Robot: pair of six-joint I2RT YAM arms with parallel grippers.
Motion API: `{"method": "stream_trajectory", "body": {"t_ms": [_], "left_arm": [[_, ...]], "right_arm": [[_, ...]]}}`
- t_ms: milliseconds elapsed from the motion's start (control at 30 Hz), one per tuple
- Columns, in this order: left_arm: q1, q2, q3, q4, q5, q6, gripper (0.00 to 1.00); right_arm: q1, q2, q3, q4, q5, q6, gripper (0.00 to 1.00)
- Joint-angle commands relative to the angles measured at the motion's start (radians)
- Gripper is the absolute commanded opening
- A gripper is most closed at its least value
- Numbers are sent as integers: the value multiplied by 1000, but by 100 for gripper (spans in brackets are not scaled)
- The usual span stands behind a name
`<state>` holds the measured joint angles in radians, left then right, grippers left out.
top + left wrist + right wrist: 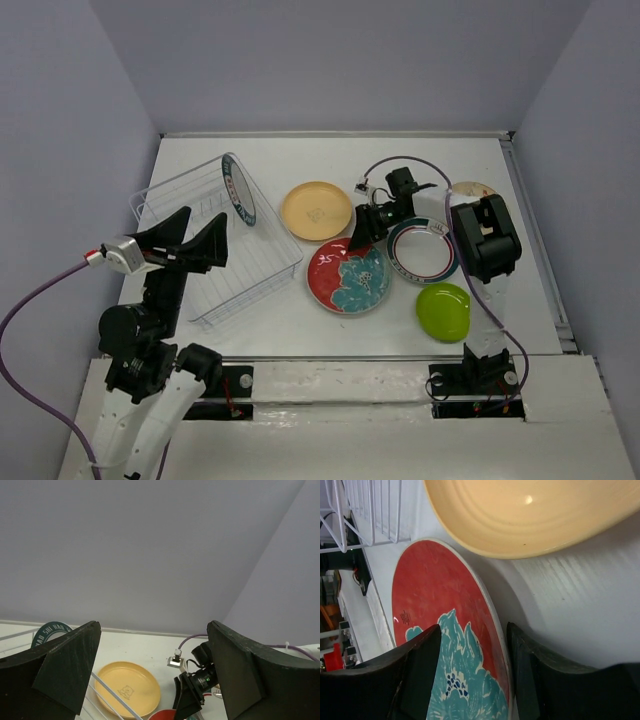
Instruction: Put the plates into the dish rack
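Note:
The red plate with the teal flower (348,277) lies flat at mid-table. My right gripper (361,240) is down at its far rim. In the right wrist view, that gripper (472,650) is open with its jaws either side of the red plate's (435,595) rim, one over the flower and one outside on the table. The orange-yellow plate (316,211) lies just beyond it. One white teal-rimmed plate (238,189) stands on edge in the dish rack (215,270). My left gripper (203,222) hangs wide open and empty above the rack's near side.
A second white teal-rimmed plate (424,250) and the lime green plate (443,311) lie flat to the right of the red one. A beige plate (472,189) shows partly behind the right arm. Grey walls enclose the table on three sides.

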<state>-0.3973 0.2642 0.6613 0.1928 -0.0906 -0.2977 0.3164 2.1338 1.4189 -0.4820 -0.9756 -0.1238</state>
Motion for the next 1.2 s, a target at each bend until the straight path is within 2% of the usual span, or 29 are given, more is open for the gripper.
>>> {"method": "stream_trajectory", "body": {"t_ms": [0,33,67,133,167,233,267,333,600,867,1067,1167], "left_arm": [[-3,-22,-5,53,-12,5,99],[-3,-23,-5,53,-14,5,99],[-3,-25,-6,53,-14,5,99],[-3,-25,-5,53,-18,6,99],[-3,-23,-5,53,-17,6,99],[-2,-26,-5,53,-20,8,99],[-2,-31,-5,51,-21,9,99],[-2,-31,-5,50,-26,11,99],[-2,-34,-5,50,-29,14,99],[5,-23,-2,56,-26,15,99],[11,-20,6,42,-54,35,99],[21,-3,14,40,-57,37,99]], "right_arm": [[46,-34,-55,-50,46,-36,59],[46,-34,-57,-49,43,-36,52],[46,-32,-61,-49,43,-36,52],[46,-35,-67,-47,38,-45,40],[46,-35,-69,-47,38,-45,40],[46,-43,-61,-47,46,-46,27],[46,-48,-60,-47,46,-43,18],[46,-64,-58,-44,43,-42,8],[46,-271,-109,5,132,52,7],[46,-563,-167,42,351,232,7],[55,-737,-111,26,535,312,7],[79,-787,-13,25,618,361,7]]}}
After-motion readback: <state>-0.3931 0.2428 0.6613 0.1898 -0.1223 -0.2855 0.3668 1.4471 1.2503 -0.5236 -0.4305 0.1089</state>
